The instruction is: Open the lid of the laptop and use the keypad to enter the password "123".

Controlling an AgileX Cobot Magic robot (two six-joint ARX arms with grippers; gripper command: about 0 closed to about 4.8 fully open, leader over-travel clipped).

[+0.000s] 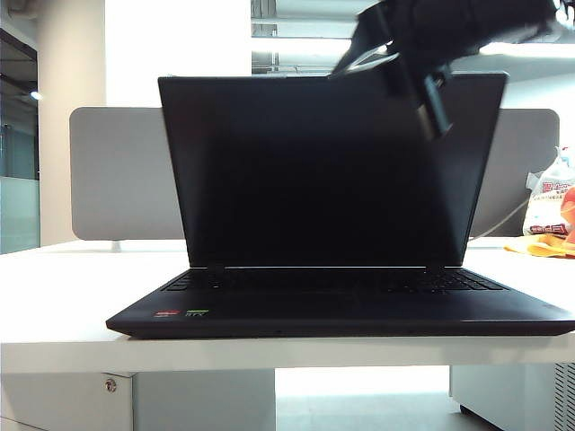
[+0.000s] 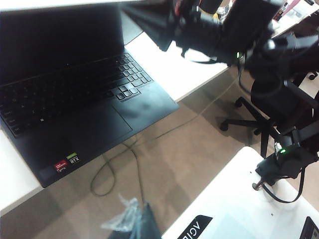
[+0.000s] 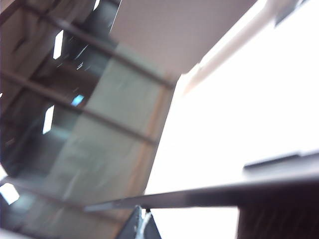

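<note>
Laptop (image 1: pixel 341 310): open on the white desk (image 1: pixel 54 296), front edge flush with the desk edge, in front of the grey divider (image 1: pixel 117 171).
Lid (image 1: pixel 323 171): raised upright, black screen dark, facing the exterior camera.
Keypad (image 2: pixel 70 89): black rows across the deck, number block at one end, smooth touchpad (image 2: pixel 94 124) nearer the front edge.
Stickers (image 2: pixel 67 162): red one and a green-topped one on the palm rest; "RTX" legible on the second, red one's writing too small to read.
Right pincer (image 1: pixel 431 108): black, blurred, hanging before the lid's upper right corner in the exterior view; tips barely showing in the right wrist view (image 3: pixel 142 226), pressed fully together, nothing gripped.
Left pincer: outside every view, opening impossible to tell.
Bag (image 1: pixel 550 202): white with red print, unreadable, on the desk to the right, orange item beside it.
Cable (image 2: pixel 124 159): looping over the brown floor below the laptop.
Second white surface (image 2: pixel 234 204): black label with mirrored letters, seemingly "VGIL".
</note>
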